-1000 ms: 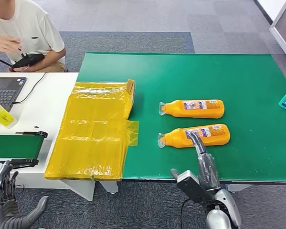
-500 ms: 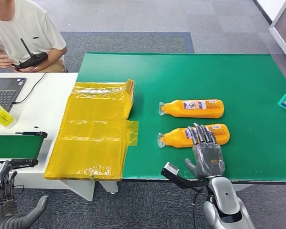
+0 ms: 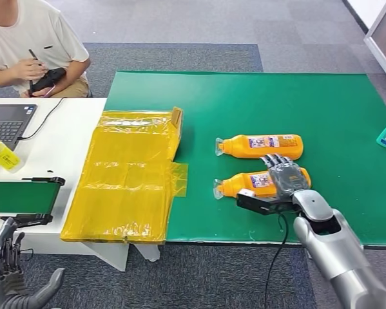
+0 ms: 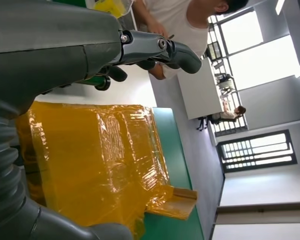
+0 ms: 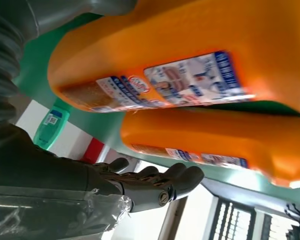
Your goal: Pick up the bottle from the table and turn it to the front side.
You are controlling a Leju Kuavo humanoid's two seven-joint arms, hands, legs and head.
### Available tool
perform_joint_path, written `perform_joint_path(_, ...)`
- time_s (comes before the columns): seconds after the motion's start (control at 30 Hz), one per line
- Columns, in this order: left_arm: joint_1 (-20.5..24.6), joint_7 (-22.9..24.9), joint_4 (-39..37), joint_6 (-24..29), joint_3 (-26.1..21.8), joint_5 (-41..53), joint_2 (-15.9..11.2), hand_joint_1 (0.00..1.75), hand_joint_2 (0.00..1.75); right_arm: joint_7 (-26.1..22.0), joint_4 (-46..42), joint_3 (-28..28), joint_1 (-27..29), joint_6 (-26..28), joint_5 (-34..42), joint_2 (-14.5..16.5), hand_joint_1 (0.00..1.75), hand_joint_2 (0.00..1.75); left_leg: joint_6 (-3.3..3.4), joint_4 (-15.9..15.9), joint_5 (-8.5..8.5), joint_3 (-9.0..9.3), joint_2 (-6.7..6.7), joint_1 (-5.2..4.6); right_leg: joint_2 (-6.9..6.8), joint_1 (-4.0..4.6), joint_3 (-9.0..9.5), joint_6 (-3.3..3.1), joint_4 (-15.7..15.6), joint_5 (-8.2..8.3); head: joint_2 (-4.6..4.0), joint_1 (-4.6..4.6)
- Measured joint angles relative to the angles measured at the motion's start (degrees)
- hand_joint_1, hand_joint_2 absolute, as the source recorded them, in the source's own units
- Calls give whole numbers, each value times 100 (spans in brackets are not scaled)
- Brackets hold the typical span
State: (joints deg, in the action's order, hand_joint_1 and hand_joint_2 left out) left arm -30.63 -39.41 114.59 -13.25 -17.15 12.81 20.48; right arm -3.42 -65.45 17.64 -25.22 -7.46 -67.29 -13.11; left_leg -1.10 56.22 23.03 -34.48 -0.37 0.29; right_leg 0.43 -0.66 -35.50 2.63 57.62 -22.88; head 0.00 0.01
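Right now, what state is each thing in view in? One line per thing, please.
Near bottle: lying on its side, cap pointing left, right hand over its body.
Far bottle: lying on its side, cap pointing left, untouched.
Right hand: above the near bottle, fingers spread, no grip visible yet.
Left hand: hanging low beside the white table, holding nothing.
Yellow bag: lying flat across both tables.
Laptop: open.

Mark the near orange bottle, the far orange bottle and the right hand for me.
near orange bottle (image 3: 239, 185): head view, orange shoulder near its neck.
far orange bottle (image 3: 261, 147): head view, mid-body at the label.
right hand (image 3: 287, 176): head view, back of the hand, over the near bottle.
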Motion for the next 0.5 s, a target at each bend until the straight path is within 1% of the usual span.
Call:
perform_joint_path(0.1, 1, -29, -1, -50, -39, -19, 0, 0, 175, 38, 393, 135, -331, -95, 187, -177, 0, 175, 0, 0, 0, 0, 0, 0, 0, 0, -1, 0, 0, 0, 0, 1)
perform_joint_path(0.23, -2, -40, -1, -72, -87, -57, 0, 0, 175, 86, 694, 250, -633, -192, 320, -377, 0, 175, 0, 0, 0, -1, 0, 0, 0, 0, -1, 0, 0, -1, 0, 1)
perform_joint_path(0.3, -3, -41, -1, -77, -107, -70, 0, 0, 175, 97, 774, 286, -726, -221, 349, -445, 0, 175, 0, 0, 0, -1, 0, 0, 0, 0, -1, 0, 0, -1, 0, 1)
perform_joint_path(0.43, -4, -41, -1, -79, -113, -77, 0, 0, 175, 99, 798, 300, -756, -229, 354, -467, 0, 175, 0, 0, 0, -1, 0, 0, 0, 0, -1, 1, 0, -1, 0, 2)
perform_joint_path(0.47, -4, -44, -1, -85, -121, -84, 0, 0, 175, 104, 823, 319, -788, -274, 374, -492, 0, 175, 0, 0, 1, -1, 0, 0, 0, 0, -1, 1, 0, -1, 0, 1)
perform_joint_path(0.5, -6, -47, -1, -92, -144, -127, 0, 0, 175, 89, 901, 387, -869, -429, 468, -563, 0, 175, 0, 0, 1, -1, 0, 0, -1, 0, -1, 1, 0, -1, 0, 1)
